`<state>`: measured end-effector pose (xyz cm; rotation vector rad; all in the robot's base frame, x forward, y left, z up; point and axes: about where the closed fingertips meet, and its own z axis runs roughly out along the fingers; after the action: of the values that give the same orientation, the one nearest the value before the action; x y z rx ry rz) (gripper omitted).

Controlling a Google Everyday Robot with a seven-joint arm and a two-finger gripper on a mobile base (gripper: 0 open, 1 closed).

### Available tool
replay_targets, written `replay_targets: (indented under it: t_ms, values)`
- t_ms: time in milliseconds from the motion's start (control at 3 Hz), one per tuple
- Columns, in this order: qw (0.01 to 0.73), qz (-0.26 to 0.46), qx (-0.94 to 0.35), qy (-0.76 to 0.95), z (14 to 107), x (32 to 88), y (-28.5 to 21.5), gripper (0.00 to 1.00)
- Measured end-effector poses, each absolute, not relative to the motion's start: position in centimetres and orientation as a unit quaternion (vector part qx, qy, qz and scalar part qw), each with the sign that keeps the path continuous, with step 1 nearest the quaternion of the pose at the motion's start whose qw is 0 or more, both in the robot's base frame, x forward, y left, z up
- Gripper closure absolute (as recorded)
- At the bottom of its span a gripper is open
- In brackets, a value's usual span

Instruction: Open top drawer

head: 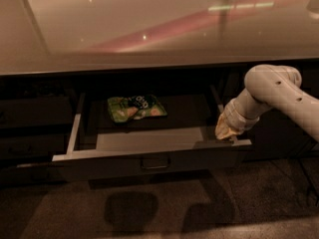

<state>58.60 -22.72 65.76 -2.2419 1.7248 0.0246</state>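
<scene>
Grey top drawer (109,163) stands open; gripper (227,129), grip state not discernible, sits at its right front corner and could snag the rim, nudging it shut.
</scene>
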Motion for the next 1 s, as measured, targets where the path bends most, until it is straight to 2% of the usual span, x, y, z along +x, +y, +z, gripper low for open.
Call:
replay_targets:
  t_ms: [333, 667, 1000]
  values:
    - [0.132, 0.014, -0.786, 0.604, 63.73, 55.44, -23.17, 0.34]
    - [0.129, 0.015, -0.786, 0.605, 63.73, 55.09, -23.25, 0.11]
    - [0.124, 0.016, -0.784, 0.608, 63.27, 54.48, -22.96, 0.00]
